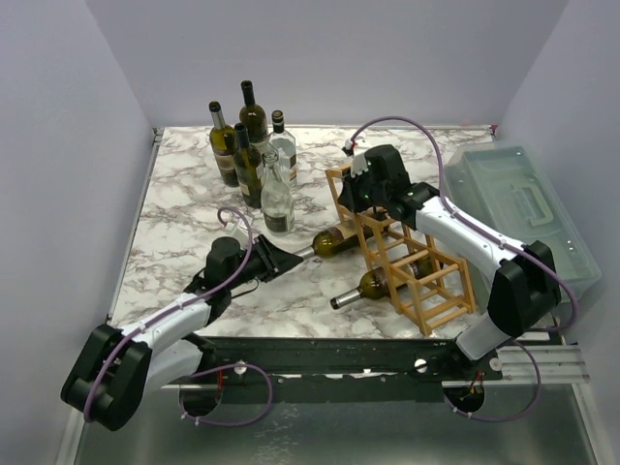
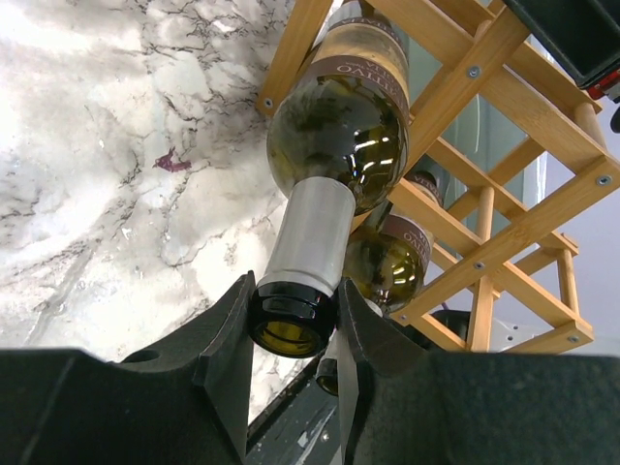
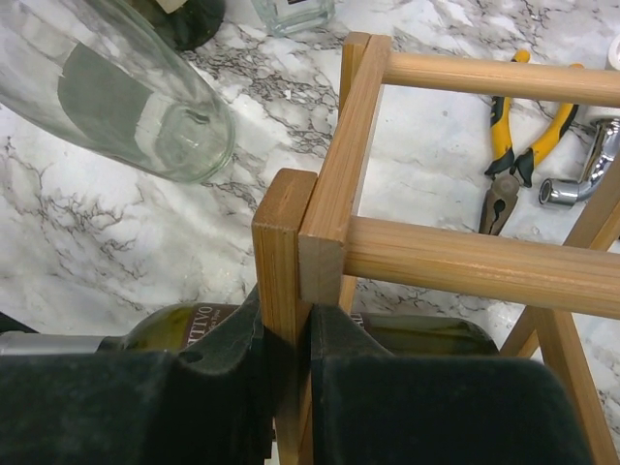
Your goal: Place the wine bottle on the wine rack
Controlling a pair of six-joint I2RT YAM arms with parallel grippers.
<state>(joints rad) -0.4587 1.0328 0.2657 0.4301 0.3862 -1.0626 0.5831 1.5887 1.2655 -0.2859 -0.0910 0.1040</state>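
Observation:
A green wine bottle (image 1: pixel 334 240) lies on its side with its body partly inside a lower cell of the wooden wine rack (image 1: pixel 412 262). My left gripper (image 1: pixel 276 260) is shut on the bottle's mouth; in the left wrist view the fingers (image 2: pixel 228 339) clamp the dark lip below the silver neck foil of the bottle (image 2: pixel 339 126). My right gripper (image 1: pixel 360 184) is shut on an upright stick (image 3: pixel 286 242) at the rack's far top corner. The bottle's label (image 3: pixel 184 325) shows under that gripper (image 3: pixel 288 339). A second green bottle (image 1: pixel 373 284) rests in a nearer cell of the rack.
Several upright bottles (image 1: pixel 247 145) stand at the back left, with a clear one (image 3: pixel 126 97) close to the rack. A translucent lidded box (image 1: pixel 523 208) sits on the right. Yellow-handled pliers (image 3: pixel 513 145) and a chrome socket tool (image 3: pixel 572 184) lie behind the rack.

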